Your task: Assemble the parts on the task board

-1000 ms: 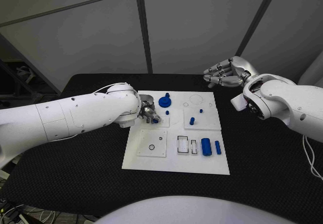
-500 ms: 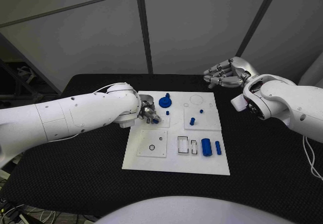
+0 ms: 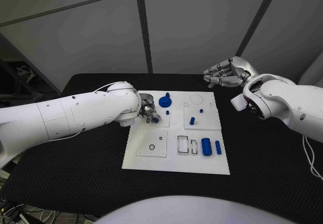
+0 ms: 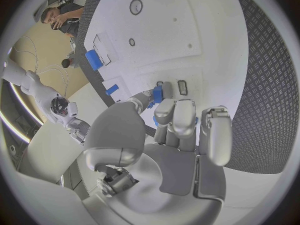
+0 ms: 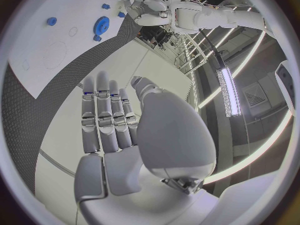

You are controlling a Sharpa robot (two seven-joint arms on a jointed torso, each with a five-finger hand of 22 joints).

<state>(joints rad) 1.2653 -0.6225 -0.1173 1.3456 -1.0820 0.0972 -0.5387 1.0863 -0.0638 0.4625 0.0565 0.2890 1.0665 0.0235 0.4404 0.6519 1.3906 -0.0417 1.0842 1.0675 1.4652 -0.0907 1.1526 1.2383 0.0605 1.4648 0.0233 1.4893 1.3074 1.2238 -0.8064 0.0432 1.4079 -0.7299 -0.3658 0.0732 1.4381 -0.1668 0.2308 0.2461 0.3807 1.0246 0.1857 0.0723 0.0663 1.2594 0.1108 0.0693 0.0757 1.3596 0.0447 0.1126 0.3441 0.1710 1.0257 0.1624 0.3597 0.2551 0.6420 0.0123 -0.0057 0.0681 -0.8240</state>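
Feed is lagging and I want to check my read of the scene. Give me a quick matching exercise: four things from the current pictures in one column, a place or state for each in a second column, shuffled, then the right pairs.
Things:
1. left hand
2. right hand
3. blue gear
4. big blue cylinder

Places or states:
A. lies on the near part of the task board, towards the right arm's side
B. sits on the far part of the board
C. pinches a small blue part over the board
D. held up past the board's far right corner, holding nothing

Pairs: 1-C, 2-D, 3-B, 4-A
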